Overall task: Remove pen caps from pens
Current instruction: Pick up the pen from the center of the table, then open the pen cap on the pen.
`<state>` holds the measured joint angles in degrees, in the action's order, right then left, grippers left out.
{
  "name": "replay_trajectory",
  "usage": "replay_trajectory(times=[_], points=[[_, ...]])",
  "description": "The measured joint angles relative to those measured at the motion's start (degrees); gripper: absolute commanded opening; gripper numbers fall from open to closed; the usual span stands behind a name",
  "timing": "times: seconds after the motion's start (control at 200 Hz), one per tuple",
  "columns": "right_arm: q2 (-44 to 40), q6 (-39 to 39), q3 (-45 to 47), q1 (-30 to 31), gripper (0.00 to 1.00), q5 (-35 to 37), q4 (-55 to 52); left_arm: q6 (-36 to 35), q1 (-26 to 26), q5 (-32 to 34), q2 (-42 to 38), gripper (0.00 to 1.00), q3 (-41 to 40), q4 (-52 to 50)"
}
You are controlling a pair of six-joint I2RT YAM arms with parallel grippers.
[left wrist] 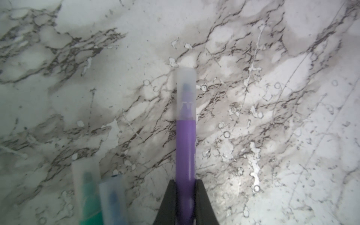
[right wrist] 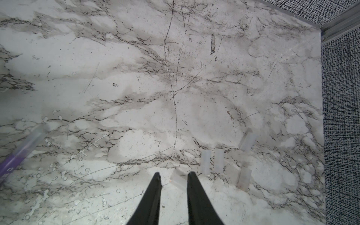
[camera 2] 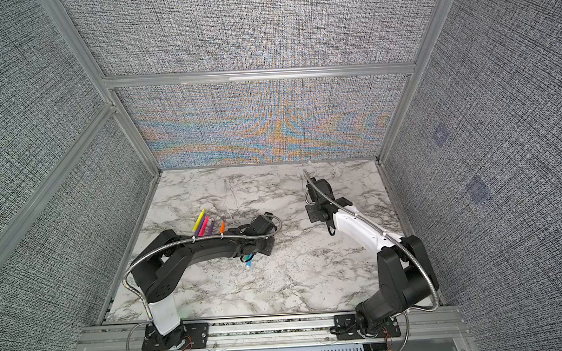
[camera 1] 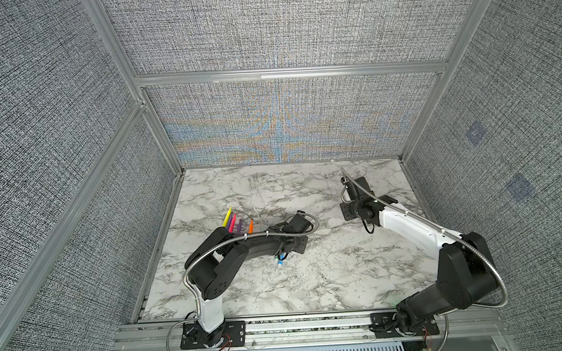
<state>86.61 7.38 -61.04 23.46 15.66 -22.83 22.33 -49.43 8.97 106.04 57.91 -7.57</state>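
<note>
Marble table (left wrist: 78,58) | left fingers (left wrist: 167,202) clamp purple pen (left wrist: 185,152), clear cap (left wrist: 186,78) on | right fingers (right wrist: 153,194) apart

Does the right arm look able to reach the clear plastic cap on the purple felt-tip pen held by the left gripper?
Probably yes: the clear plastic cap juts free beyond the left gripper, with bare marble table between it and the open right gripper.

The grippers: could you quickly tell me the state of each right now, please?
Left gripper: shut on the purple pen, its cap on.
Right gripper: open, holding nothing.
</note>
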Motion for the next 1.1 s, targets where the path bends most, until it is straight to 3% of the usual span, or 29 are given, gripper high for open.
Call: replay_trajectory(times=[0.085, 0.305, 0.39, 0.625, 0.895, 1.02, 1.1], points=[[-3.30, 0.72, 2.16, 0.02, 0.28, -1.92, 1.64, 0.17, -0.09, -1.84, -3.13, 0.04, -3.08, 0.46], [-14.75, 7.56, 16.94, 0.15, 0.64, -15.45, 15.02, 0.92, -0.20, -9.88, -15.52, 0.04, -13.64, 7.65], [-20.04, 12.59, 24.98, 0.15, 0.70, -21.55, 22.12, 1.92, -0.35, -13.35, -17.55, 0.03, -16.68, 13.03], [-28.55, 25.33, 35.82, 1.18, 0.71, -32.28, 41.79, 4.96, -1.42, -21.22, -20.52, 0.03, -22.36, 24.61], [-28.28, 31.76, 39.21, 5.68, 0.70, -33.35, 52.28, 8.35, -2.25, -27.54, -25.14, 0.02, -27.39, 36.00], [-26.60, 32.87, 39.19, 7.23, 0.65, -32.74, 54.66, 9.03, -3.02, -28.30, -28.15, 0.02, -28.68, 38.91], [-25.07, 33.09, 38.58, 7.98, 0.56, -32.39, 55.43, 9.16, -3.52, -28.30, -29.53, 0.02, -29.05, 39.85]])
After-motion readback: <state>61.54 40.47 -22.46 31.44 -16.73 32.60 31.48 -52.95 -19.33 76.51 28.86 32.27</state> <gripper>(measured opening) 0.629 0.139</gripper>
